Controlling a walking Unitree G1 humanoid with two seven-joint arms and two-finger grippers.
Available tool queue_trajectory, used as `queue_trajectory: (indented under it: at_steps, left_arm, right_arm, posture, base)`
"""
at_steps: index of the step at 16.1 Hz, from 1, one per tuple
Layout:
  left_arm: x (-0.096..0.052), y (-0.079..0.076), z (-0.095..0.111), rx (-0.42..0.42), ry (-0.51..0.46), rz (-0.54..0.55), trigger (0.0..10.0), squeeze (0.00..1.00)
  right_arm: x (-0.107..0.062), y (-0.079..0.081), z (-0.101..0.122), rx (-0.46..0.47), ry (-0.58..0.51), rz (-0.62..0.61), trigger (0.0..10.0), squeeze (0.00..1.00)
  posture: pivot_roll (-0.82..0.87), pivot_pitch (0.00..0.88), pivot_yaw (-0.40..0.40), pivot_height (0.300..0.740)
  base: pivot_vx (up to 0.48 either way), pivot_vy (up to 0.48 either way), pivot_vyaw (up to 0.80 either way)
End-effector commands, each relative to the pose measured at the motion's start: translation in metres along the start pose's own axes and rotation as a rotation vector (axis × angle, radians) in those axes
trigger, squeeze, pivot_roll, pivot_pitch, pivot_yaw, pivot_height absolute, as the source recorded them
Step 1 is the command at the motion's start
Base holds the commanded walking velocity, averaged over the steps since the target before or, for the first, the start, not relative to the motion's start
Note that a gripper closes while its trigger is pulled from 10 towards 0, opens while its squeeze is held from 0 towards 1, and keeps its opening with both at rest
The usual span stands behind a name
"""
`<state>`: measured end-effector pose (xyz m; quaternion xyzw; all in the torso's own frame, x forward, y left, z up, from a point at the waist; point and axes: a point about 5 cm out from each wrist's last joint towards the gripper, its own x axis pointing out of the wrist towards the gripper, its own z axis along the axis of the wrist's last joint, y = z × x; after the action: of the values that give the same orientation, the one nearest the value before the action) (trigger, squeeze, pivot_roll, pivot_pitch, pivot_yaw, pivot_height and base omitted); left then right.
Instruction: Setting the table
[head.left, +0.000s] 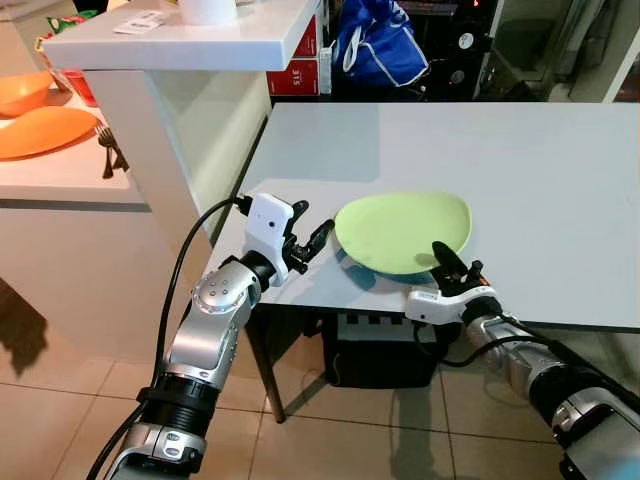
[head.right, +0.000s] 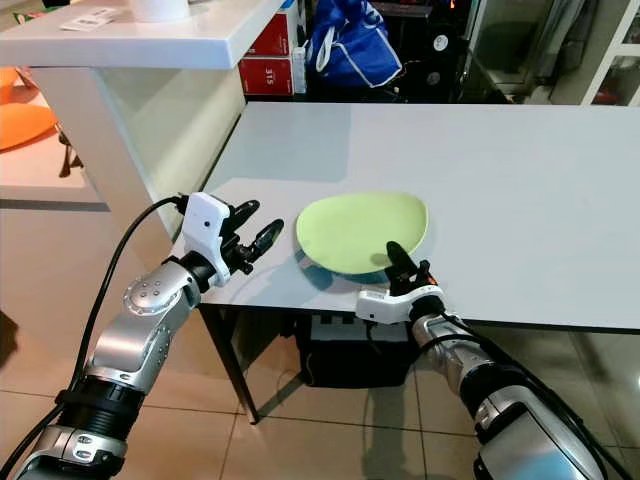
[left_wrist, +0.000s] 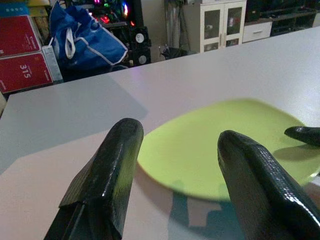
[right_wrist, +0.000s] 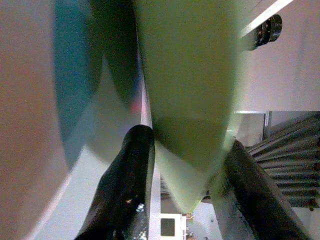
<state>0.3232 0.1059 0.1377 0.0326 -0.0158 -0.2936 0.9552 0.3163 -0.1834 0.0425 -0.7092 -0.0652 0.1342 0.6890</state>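
One green plate (head.left: 405, 232) | right hand (head.left: 447, 262) grips rim | left hand (head.left: 310, 243) open beside

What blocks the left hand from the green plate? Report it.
Nothing visible does. The left hand, fingers apart, hovers at the near edge of the white table, with bare tabletop between it and the rounded lime-green plate. The right hand straddles the plate's near rim on the opposite side.

Home dining corner: table (head.left: 520, 160), counter (head.left: 200, 45).
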Motion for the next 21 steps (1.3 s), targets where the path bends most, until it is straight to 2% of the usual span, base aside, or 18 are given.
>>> queue_trajectory:
  at_steps: [1, 10, 11, 12, 13, 14, 15, 21]
  left_arm:
    - [-0.0008, 0.0025, 0.0042, 0.018, -0.005, 0.005, 10.0, 0.0]
    - [0.0004, -0.0005, 0.0053, 0.009, -0.014, 0.008, 10.0, 0.0]
    - [0.0003, -0.0008, 0.0052, 0.008, -0.014, 0.009, 10.0, 0.0]
    - [0.0002, -0.0008, 0.0052, 0.007, -0.014, 0.009, 10.0, 0.0]
    - [0.0001, -0.0008, 0.0051, 0.007, -0.013, 0.009, 10.0, 0.0]
    - [0.0001, -0.0008, 0.0052, 0.007, -0.014, 0.01, 10.0, 0.0]
    - [0.0003, -0.001, 0.0052, 0.006, -0.014, 0.01, 10.0, 0.0]
    - [0.0015, -0.0014, 0.0062, 0.006, -0.015, 0.008, 10.0, 0.0]
  right_arm:
    - [-0.0345, 0.0517, 0.006, -0.021, -0.013, 0.249, 0.0, 0.0]
    - [-0.0402, 0.0556, 0.0009, -0.023, 0.0, 0.269, 0.0, 0.0]
    - [-0.0399, 0.0551, -0.0001, -0.029, 0.007, 0.265, 3.1, 0.0]
    - [-0.0396, 0.0547, -0.0005, -0.029, 0.01, 0.263, 10.0, 0.0]
    - [-0.0391, 0.0541, -0.0012, -0.026, 0.018, 0.259, 10.0, 0.0]
    - [-0.0388, 0.0534, -0.0018, -0.019, 0.023, 0.253, 10.0, 0.32]
    - [-0.0384, 0.0526, -0.0022, -0.012, 0.026, 0.248, 10.0, 1.0]
    - [-0.0369, 0.0518, -0.0011, -0.004, 0.02, 0.254, 10.0, 1.0]
  posture:
    - [0.0, 0.014, 0.115, 0.74]
    - [-0.01, 0.02, 0.103, 0.74]
    - [-0.01, 0.021, 0.102, 0.74]
    - [-0.01, 0.022, 0.102, 0.74]
    - [-0.01, 0.023, 0.101, 0.74]
    - [-0.01, 0.024, 0.101, 0.74]
    - [-0.01, 0.025, 0.101, 0.74]
    - [-0.01, 0.027, 0.102, 0.74]
  base:
    - [0.0, 0.0, 0.0]
    - [0.0, 0.0, 0.0]
    - [0.0, 0.0, 0.0]
    - [0.0, 0.0, 0.0]
    - [0.0, 0.0, 0.0]
    - [0.0, 0.0, 0.0]
    - [0.0, 0.0, 0.0]
    - [0.0, 0.0, 0.0]
